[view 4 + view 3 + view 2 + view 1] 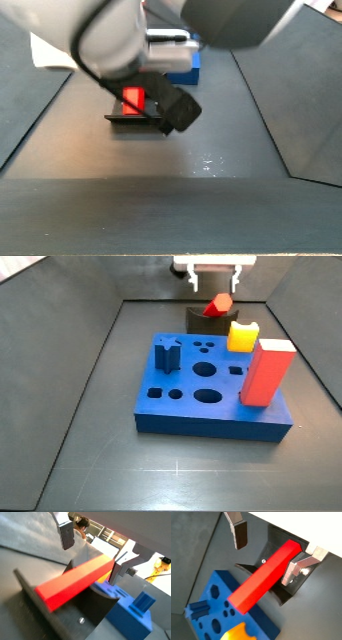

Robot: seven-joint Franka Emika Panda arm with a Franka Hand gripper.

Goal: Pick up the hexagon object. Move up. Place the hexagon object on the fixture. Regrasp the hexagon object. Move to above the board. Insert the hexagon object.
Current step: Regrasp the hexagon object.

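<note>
Worktop: the dark grey flat worktop (120,446) carries everything; nothing on it looks loose apart from the rod at the far edge.
Board: the large thick blue square board (214,406) with shaped holes in its top sits mid-worktop, with a tall red-orange rectangular block (271,373) and a yellow block with a scooped-in top (243,336) standing in its right side and a small blue piece (166,354) upright near its left. From here those two tall blocks look like things a carried rod could clip on the way over.
Fixture: the small black fixture (201,318) stands just behind the board, near the far edge of the worktop.
Rod: the long slim bright red hexagon object (264,574) lies tilted across the fixture, one end sitting low and the other propped up, reaching out toward the board. It looks perched rather than seated, so a nudge could roll or slide it off.
Claw: the silver two-finger claw (266,549) is spread wide and grasping nothing, hanging just above the fixture at the far edge; in both wrist views its dark-padded fingers (67,536) stand clear on either side of the rod.
Main risk: I'd judge the regrasp is the tricky bit, since the fingers coming down unevenly could push the tilted rod before they clamp.
Cause: one pad touching first, or a grip too near one end.
Lesser risk: a crooked hold would then jam at the hexagonal hole.
</note>
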